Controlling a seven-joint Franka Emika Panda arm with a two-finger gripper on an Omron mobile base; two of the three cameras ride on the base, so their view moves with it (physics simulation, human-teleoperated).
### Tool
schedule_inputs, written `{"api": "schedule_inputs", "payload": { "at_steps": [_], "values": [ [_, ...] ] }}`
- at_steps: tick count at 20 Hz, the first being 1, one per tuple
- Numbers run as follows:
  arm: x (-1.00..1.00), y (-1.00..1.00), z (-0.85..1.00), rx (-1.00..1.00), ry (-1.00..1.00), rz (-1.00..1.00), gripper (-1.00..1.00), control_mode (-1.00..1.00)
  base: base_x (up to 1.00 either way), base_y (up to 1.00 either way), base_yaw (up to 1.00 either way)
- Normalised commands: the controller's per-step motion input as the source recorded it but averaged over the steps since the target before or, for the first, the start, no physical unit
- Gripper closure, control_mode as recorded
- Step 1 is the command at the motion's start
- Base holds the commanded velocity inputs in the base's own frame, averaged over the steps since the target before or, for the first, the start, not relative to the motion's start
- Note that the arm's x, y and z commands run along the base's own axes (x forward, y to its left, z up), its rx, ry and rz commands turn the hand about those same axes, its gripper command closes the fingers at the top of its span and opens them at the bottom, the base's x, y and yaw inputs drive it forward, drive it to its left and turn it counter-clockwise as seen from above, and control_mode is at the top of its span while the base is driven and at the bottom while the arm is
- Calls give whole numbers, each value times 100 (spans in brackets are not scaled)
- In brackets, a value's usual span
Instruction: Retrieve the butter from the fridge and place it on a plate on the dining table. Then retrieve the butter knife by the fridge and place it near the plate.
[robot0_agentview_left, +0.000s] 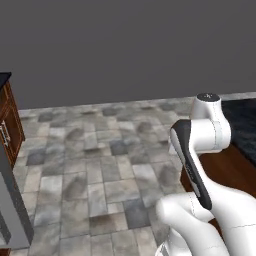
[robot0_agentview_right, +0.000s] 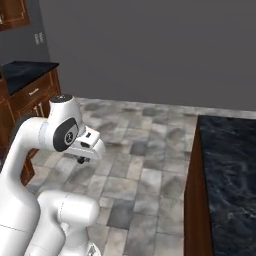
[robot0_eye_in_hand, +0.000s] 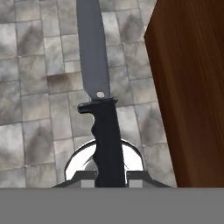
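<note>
Floor tiles (robot0_eye_in_hand: 39, 105) fill the left of our hand view, and over them we carry the butter knife (robot0_eye_in_hand: 99, 100), so it reads as in transit rather than set down. Our gripper (robot0_eye_in_hand: 110, 177) is closed tight on its black handle, which rises from between the finger tips. Its long axis runs straight out from the hand, grey blade pointing away along our line of sight. To the right stands the dining table (robot0_eye_in_hand: 192, 87), its wooden side close by, probably our goal.

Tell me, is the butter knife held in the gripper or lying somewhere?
Held. In the hand view the gripper is shut on the black handle of the butter knife, its blade pointing away over the tiled floor.
</note>
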Motion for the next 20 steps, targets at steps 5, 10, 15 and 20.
{"api": "schedule_inputs", "payload": {
  "at_steps": [5,10,15,20],
  "values": [
    [0,0,0,0,0,0,100,100,100,0,-9],
    [0,0,0,0,0,0,100,100,100,0,-10],
    [0,0,0,0,0,0,100,100,100,2,-15],
    [0,0,0,0,0,0,100,100,100,12,-22]
  ]
}}
